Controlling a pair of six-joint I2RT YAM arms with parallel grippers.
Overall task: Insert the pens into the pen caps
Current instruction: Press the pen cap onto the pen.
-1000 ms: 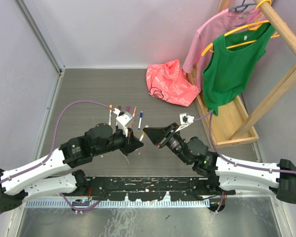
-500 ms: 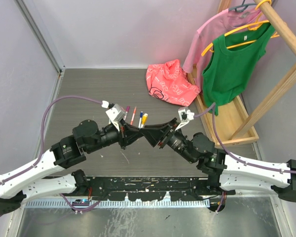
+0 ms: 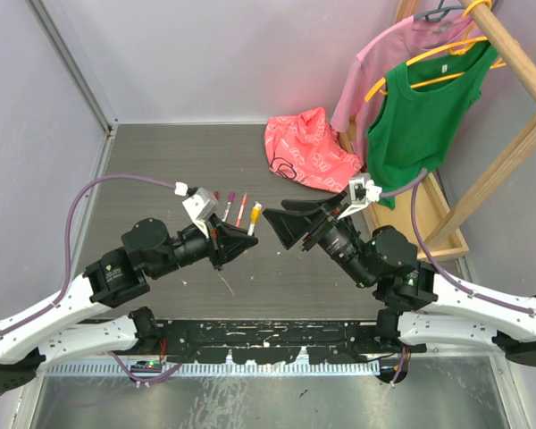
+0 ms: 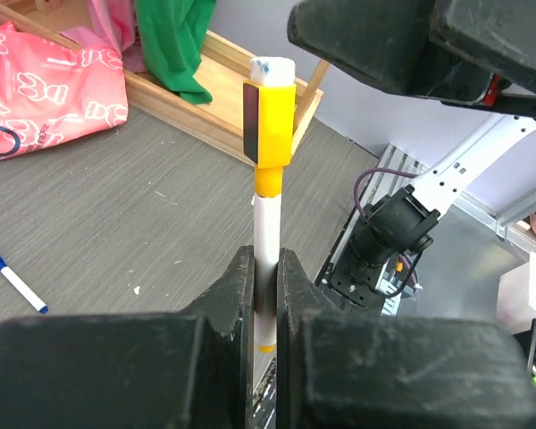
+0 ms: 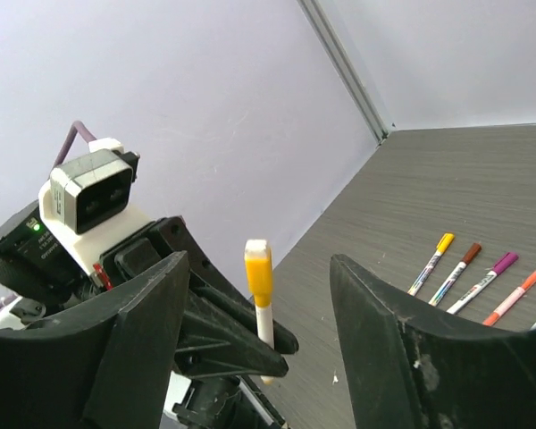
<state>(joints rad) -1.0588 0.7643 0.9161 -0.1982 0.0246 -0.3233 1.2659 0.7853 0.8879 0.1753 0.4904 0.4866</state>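
My left gripper (image 4: 266, 286) is shut on a thin white pen (image 4: 268, 219) and holds it upright above the table. A yellow pen cap (image 4: 272, 125) sits on the pen's top end. In the right wrist view the same capped pen (image 5: 257, 273) stands between my right gripper's (image 5: 268, 340) wide-open jaws, touching neither. From above, the left gripper (image 3: 247, 234) and right gripper (image 3: 284, 225) face each other a short gap apart. Several more pens (image 5: 456, 273) with coloured ends lie side by side on the table (image 3: 161, 170) behind the grippers. A blue-tipped pen (image 4: 13, 279) lies there too.
A red patterned bag (image 3: 308, 150) lies at the back of the table. A wooden clothes rack (image 3: 420, 214) stands at the right with a green top (image 3: 420, 125) and a pink shirt (image 3: 375, 80) on hangers. Grey walls close off the left and back.
My right gripper has opened and pulled back to the right, leaving the yellow cap on the pen. My left gripper stayed shut on the pen and rose a little.
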